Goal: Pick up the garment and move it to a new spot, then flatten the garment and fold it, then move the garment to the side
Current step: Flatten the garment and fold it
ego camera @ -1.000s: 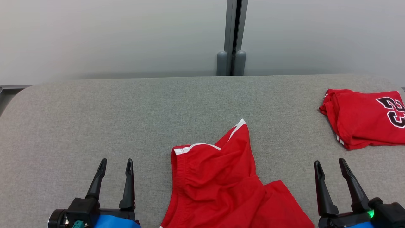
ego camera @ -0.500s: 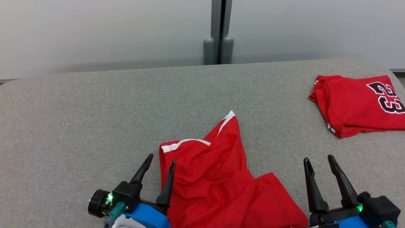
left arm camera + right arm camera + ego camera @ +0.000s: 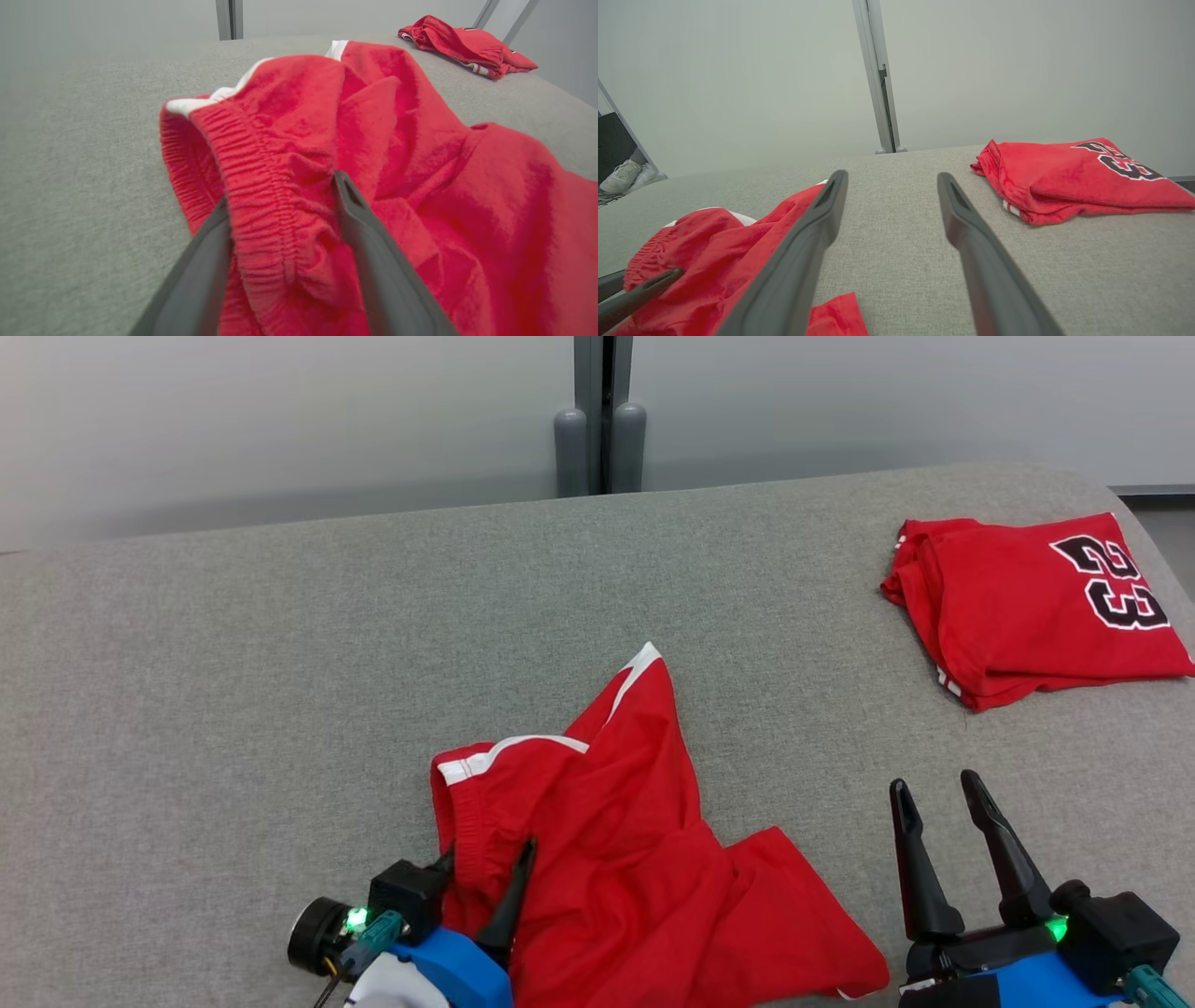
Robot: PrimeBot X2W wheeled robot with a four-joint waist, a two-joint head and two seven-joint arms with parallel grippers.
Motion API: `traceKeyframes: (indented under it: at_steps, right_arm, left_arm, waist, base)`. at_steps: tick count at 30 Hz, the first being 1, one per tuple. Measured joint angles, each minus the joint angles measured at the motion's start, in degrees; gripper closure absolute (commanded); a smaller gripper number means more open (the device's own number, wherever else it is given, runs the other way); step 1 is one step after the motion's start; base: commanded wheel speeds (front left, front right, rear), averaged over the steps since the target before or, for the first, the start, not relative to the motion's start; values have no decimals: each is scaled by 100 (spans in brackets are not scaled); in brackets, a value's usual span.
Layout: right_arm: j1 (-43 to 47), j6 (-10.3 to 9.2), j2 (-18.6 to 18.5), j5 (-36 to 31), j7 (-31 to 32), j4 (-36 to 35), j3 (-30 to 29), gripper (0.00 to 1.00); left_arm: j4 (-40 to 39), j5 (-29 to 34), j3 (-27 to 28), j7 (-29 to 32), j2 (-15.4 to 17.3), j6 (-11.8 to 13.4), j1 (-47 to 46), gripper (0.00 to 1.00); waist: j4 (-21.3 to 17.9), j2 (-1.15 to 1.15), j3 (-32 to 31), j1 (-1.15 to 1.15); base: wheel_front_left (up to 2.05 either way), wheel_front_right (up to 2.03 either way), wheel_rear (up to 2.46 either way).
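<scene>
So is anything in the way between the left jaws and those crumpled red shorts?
Nothing visible does. The open left jaws straddle the waistband of the shorts, one on each side of it.

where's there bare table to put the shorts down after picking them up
The widest bare stretch of the grey table is its left half, left of the crumpled red shorts. A second strip runs along the far edge, behind the shorts. Crowded: near centre under the shorts, and the right far corner with the folded jersey.
</scene>
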Motion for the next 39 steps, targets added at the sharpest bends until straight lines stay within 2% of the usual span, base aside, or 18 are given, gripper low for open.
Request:
traceKeyframes:
  at_steps: [1, 2, 7, 14, 21, 22, 23, 28, 39]
  right_arm:
    - [-20, 0, 0, 1, 0, -5, 8, 0]
    - [-34, 0, 0, 1, 0, -9, 9, 0]
    - [-43, 0, 0, 1, 0, -10, 15, 0]
    - [-183, 0, 0, -18, 0, 5, -19, 0]
    - [-257, 1, 0, -14, 0, 57, -32, 0]
    - [-255, 1, 0, -5, 0, 73, -24, 0]
    - [-252, 0, 0, -3, 0, 86, -24, 0]
    - [-200, 1, 1, 38, -1, 153, -25, 0]
    - [24, 0, 0, 42, 0, 203, -154, 0]
  left_arm:
    - [27, -43, -38, -14, -8, 0, -71, 87]
    - [57, -88, -66, -24, -19, 0, -157, 100]
    - [180, -248, -21, -98, -21, 0, -760, 100]
    - [549, -431, 448, -152, 164, 18, -1525, 100]
    - [1105, -427, 697, -168, 276, 58, -1732, 100]
    - [1216, -422, 678, -168, 269, 58, -1724, 85]
    - [1279, -422, 668, -167, 250, 58, -1707, 2]
    - [1180, -364, 671, -168, 160, 35, -1414, 0]
    - [-104, -134, 959, -169, 55, 31, 64, 0]
  waist:
    - [-10, 0, 18, 0]
    - [-17, 0, 33, 0]
    - [-45, 0, 97, 0]
    - [-193, 0, 212, 0]
    - [-319, 0, 269, 0]
    - [-323, -1, 264, 0]
    - [-318, 0, 255, 0]
    - [-224, -1, 119, -1]
    - [260, -1, -322, -1]
  base:
    - [0, 0, 0]
    - [0, 0, 0]
    - [0, 0, 0]
    - [0, 0, 0]
    - [0, 0, 0]
    - [0, 0, 0]
    - [0, 0, 0]
    - [0, 0, 0]
    - [0, 0, 0]
